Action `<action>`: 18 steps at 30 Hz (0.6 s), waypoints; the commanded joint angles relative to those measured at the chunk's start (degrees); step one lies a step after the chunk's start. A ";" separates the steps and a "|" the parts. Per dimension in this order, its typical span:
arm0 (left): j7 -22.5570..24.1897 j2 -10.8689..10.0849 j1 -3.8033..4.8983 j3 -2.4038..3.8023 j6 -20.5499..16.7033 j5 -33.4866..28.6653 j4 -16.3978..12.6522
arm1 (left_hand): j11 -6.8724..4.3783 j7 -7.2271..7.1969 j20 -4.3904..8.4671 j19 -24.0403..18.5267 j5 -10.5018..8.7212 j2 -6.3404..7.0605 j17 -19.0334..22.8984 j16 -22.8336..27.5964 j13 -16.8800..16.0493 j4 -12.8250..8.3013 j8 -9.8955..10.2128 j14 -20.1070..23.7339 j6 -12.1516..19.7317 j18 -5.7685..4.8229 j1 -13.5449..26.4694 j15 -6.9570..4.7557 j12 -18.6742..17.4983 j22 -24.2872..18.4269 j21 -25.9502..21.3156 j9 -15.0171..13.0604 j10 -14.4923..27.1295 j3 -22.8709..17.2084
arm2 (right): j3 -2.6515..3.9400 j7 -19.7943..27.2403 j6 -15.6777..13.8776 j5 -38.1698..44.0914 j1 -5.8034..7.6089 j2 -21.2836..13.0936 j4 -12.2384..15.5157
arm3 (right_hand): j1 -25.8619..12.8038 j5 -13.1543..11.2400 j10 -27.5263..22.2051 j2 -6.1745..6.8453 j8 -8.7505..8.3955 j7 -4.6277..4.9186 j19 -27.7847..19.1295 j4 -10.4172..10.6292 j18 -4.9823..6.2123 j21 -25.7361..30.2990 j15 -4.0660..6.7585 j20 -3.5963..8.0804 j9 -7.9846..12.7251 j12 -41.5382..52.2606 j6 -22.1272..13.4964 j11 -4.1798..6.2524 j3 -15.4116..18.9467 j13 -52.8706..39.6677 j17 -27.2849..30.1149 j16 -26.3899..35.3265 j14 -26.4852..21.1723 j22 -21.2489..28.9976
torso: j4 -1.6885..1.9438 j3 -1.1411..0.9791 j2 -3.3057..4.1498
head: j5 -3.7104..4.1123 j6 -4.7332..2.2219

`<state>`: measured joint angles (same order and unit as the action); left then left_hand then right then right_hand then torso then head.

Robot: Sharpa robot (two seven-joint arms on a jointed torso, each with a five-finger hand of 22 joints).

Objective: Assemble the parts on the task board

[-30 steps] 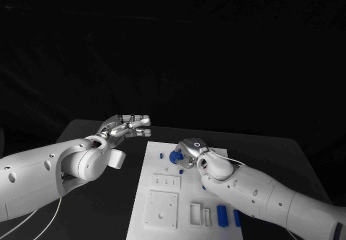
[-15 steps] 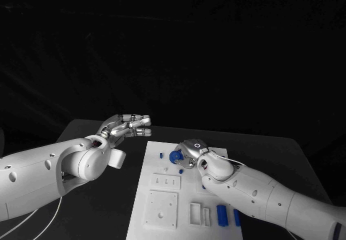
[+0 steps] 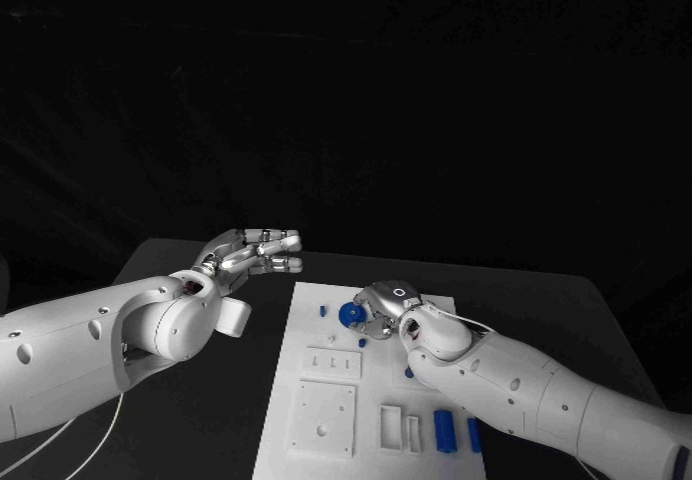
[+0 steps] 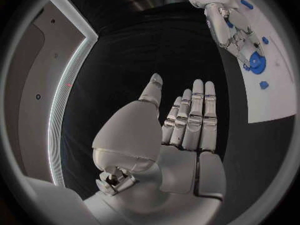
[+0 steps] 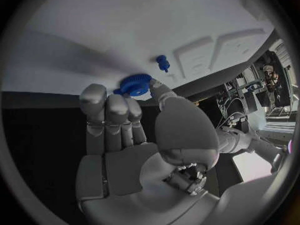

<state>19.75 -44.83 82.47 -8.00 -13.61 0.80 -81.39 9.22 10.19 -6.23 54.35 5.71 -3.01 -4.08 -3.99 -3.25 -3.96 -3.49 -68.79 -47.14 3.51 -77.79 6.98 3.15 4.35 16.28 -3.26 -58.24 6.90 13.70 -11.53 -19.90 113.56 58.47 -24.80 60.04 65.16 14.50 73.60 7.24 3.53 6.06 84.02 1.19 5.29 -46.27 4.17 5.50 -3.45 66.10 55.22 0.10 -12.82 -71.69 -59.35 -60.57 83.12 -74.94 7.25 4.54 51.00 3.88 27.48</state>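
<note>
The white task board (image 3: 325, 455) lies in the middle of the black table. A blue gear (image 3: 351, 314) sits at the board's far end. My right hand (image 3: 387, 304) is right beside it, thumb tip touching the gear (image 5: 134, 84) at its rim; the left wrist view shows the same hand (image 4: 232, 31) bent over the gear (image 4: 256, 63). A small blue peg (image 5: 162, 62) stands just beyond the gear. My left hand (image 3: 254, 250) hovers left of the board's far corner, fingers slightly curled and close together, holding nothing.
Two blue cylinders (image 3: 444, 432) (image 3: 473, 434) lie at the board's near right. Small blue pieces (image 3: 322, 311) (image 3: 362, 342) (image 3: 408, 374) dot the board. White raised blocks and slots (image 3: 325, 418) (image 3: 333, 362) (image 3: 392, 428) fill its near half. Bare black table (image 3: 570, 300) runs along both sides.
My right hand has shifted slightly to the right, staying at the gear. The gear and my left hand have not moved.
</note>
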 commanded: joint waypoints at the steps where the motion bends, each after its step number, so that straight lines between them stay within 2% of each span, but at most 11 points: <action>1: 0.26 -0.03 0.05 0.05 0.89 0.22 -0.17 | -0.06 -0.07 0.10 -0.47 -0.06 0.27 0.09 0.21 -0.09 -0.29 0.22 0.40 0.24 -0.06 0.07 -0.12 0.28 -0.08 0.14 0.05 0.24 -0.07 | -0.03 0.30 1.03 -1.57 -0.14 -0.58 0.20 | -0.44 0.33 0.00 0.09 -0.04 0.02 3.37 0.39 0.25 -0.23 -0.19 -0.32 -0.05 0.36 0.92 -0.27 0.00 -0.07 -0.07 -0.27 -0.02 -4.61 | -0.04 -0.03 0.01 | 0.02 0.10; 6: 0.26 -0.22 0.05 0.05 0.86 0.24 -0.21 | -0.06 -0.07 0.10 -0.47 -0.06 0.27 0.09 0.21 -0.09 -0.29 0.22 0.40 0.24 -0.06 0.07 -0.12 0.28 -0.08 0.14 0.05 0.24 -0.07 | -0.03 0.14 0.28 -2.13 -0.49 -1.62 1.11 | -0.49 0.42 0.05 0.05 -0.03 0.03 3.36 0.47 0.31 -0.25 -0.24 -0.38 -0.07 0.45 1.55 -0.32 0.00 -0.12 -0.09 -0.32 -0.02 -4.63 | -0.06 -0.07 0.04 | 0.03 0.14; 10: 0.27 -0.37 0.05 0.05 0.85 0.26 -0.24 | -0.06 -0.07 0.10 -0.47 -0.06 0.27 0.09 0.21 -0.09 -0.29 0.22 0.40 0.24 -0.06 0.07 -0.12 0.28 -0.08 0.14 0.05 0.24 -0.07 | 0.00 -0.36 -2.38 -2.36 -0.84 -2.72 2.24 | -0.48 0.43 0.08 0.22 0.00 0.08 3.36 0.52 0.38 -0.24 -0.27 -0.40 -0.09 0.50 1.86 -0.37 0.04 -0.14 -0.11 -0.35 -0.02 -4.64 | -0.08 -0.10 0.01 | 0.16 0.09; 13: 0.26 -0.55 0.05 0.05 0.83 0.26 -0.28 | -0.06 -0.07 0.10 -0.47 -0.06 0.27 0.09 0.21 -0.09 -0.29 0.22 0.40 0.24 -0.06 0.07 -0.12 0.28 -0.08 0.14 0.05 0.24 -0.07 | 0.15 -0.14 -5.47 -2.98 -0.98 -4.05 3.49 | -0.19 0.31 0.10 0.56 -0.03 0.07 3.37 0.61 0.47 -0.35 -0.28 -0.44 -0.08 0.51 1.86 -0.37 -0.06 -0.11 -0.16 -0.43 -0.02 -4.66 | -0.19 -0.13 -0.02 | 0.29 -0.04; 15: 0.28 -0.65 0.05 0.05 0.81 0.26 -0.25 | -0.06 -0.07 0.10 -0.47 -0.06 0.27 0.09 0.21 -0.09 -0.29 0.22 0.40 0.24 -0.06 0.07 -0.12 0.28 -0.08 0.14 0.05 0.24 -0.07 | 0.39 0.23 -6.72 -3.46 -1.01 -5.00 4.44 | 0.19 2.72 0.02 0.91 -0.02 0.22 3.36 0.36 0.50 -0.40 -0.35 -0.50 -0.08 0.39 1.88 -0.47 -0.40 -0.01 -0.16 -0.42 -0.02 -4.69 | -0.20 -0.10 -0.05 | 0.34 -0.14; 18: 0.28 -0.82 0.05 0.05 0.78 0.27 -0.17 | -0.06 -0.07 0.10 -0.47 -0.06 0.27 0.09 0.21 -0.09 -0.29 0.22 0.40 0.24 -0.06 0.07 -0.12 0.28 -0.08 0.14 0.05 0.24 -0.07 | 0.80 0.77 -7.68 -4.39 -1.03 -6.42 5.94 | 0.06 3.50 0.04 1.23 -0.04 0.23 3.37 0.36 0.49 -0.55 -0.37 -0.54 -0.06 0.38 1.66 -0.48 -0.38 0.03 -0.19 -0.46 -0.02 -4.74 | -0.27 -0.16 -0.06 | 0.48 -0.29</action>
<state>19.69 -45.62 82.47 -8.00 -13.58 0.84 -81.48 9.22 10.20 -6.23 54.36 5.71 -3.01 -4.08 -3.99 -3.25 -3.96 -3.49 -68.79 -47.15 3.51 -77.79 6.98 3.15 4.35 16.28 -3.27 -58.24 6.90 14.40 -11.41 -24.12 110.65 57.44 -30.84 65.27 65.18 17.91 73.60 8.01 3.49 6.14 84.02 1.51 5.28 -46.49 4.17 5.50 -3.58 66.28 56.79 0.10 -12.83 -71.71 -59.47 -60.80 83.12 -74.92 7.05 4.41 50.99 4.25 27.30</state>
